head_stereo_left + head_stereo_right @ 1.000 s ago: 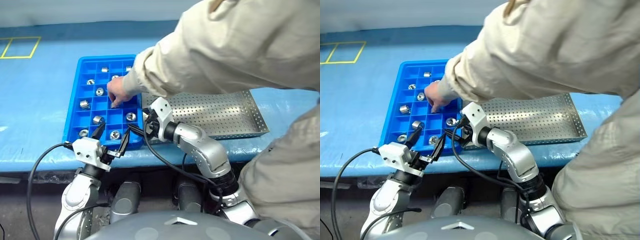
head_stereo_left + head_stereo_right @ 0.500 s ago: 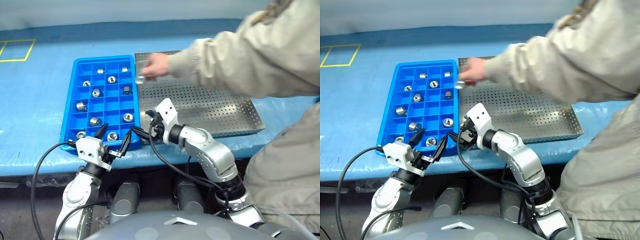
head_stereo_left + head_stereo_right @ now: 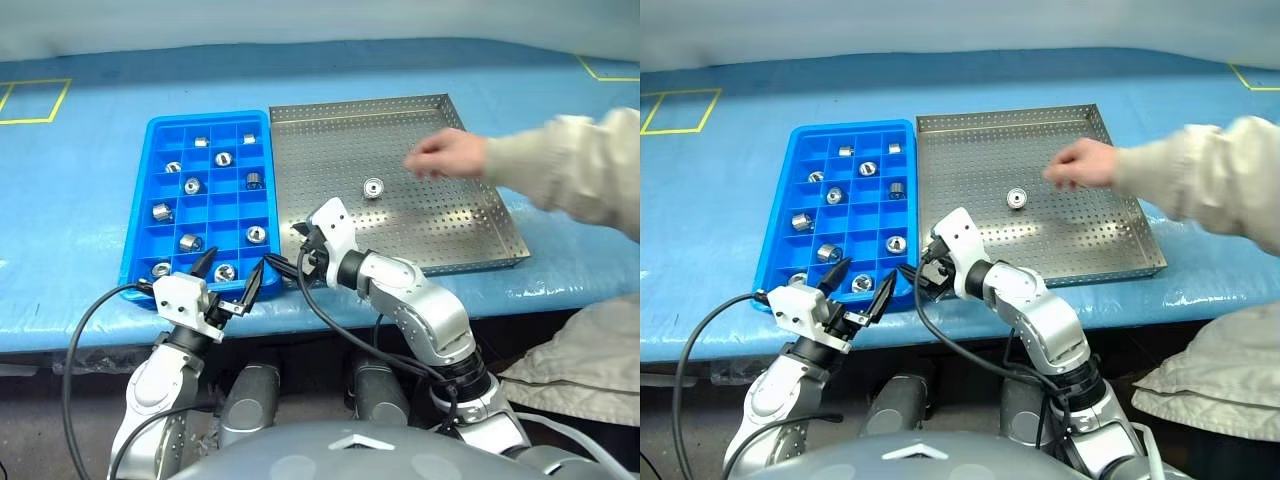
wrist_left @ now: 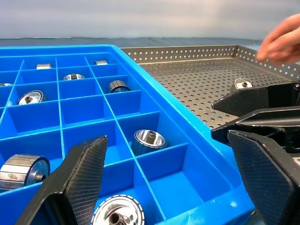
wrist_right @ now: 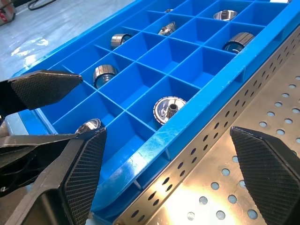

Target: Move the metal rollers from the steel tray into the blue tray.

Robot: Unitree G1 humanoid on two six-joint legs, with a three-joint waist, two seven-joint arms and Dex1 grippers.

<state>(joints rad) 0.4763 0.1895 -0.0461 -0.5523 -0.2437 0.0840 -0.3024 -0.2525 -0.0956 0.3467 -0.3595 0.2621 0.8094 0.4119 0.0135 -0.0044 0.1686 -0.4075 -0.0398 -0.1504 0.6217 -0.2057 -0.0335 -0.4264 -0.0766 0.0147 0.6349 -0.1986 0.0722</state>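
One roller left on the steel tray, both claws wide open and empty.

Single small shiny silver metal roller (image 3: 373, 187) lying alone near the middle of the large square perforated silver-grey steel tray (image 3: 470, 255), close to a person's hand (image 3: 447, 155) hovering just beside it; other rollers sitting one to a compartment in the bright blue gridded plastic tray (image 3: 140, 240), which touches the steel tray's left rim. Left gripper (image 3: 229, 283) at the blue tray's near edge, right gripper (image 3: 302, 250) at the near-left corner of the steel tray, fingers fully spread, nothing held. Best to wait for the hand to clear, then reach with the right gripper well forward over the perforated floor, descend straddling the roller, close squarely on its sides to avoid rolling it away, and carry to a free compartment.
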